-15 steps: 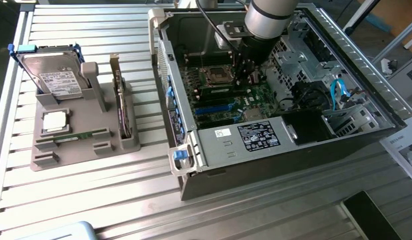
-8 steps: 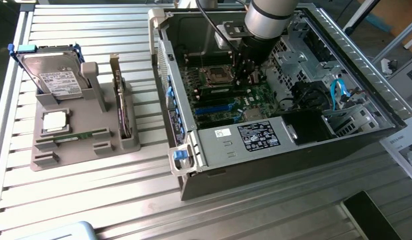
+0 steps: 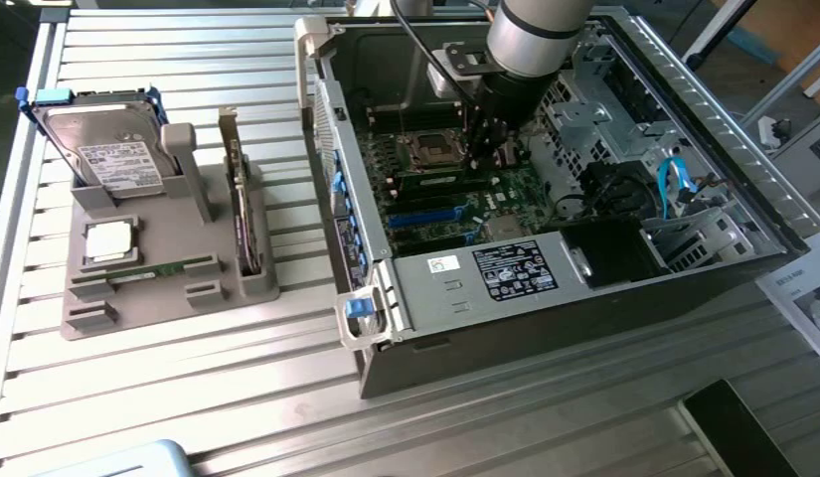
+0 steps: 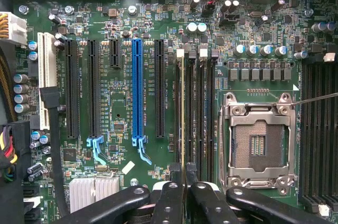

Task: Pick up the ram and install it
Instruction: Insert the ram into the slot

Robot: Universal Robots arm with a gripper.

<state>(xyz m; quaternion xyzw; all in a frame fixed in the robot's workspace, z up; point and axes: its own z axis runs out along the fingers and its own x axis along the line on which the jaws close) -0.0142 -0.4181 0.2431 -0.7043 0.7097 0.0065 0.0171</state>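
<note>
Tool (image 4: 184, 184) grips 1 ram (image 4: 182, 113) (edge-on), nr 1 CPU skt (image 4: 257, 142).

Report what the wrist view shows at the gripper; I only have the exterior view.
Observer: The gripper is shut on the ram, which is seen edge-on between its fingers.
Operator: Say which slot it lines up with.
Observer: It lines up with the memory slot farthest from the CPU socket, beside a long black expansion slot. Whether it is seated I cannot tell.
Operator: Check the other memory slots.
Observer: The slots between the ram and the socket stand empty.
</note>
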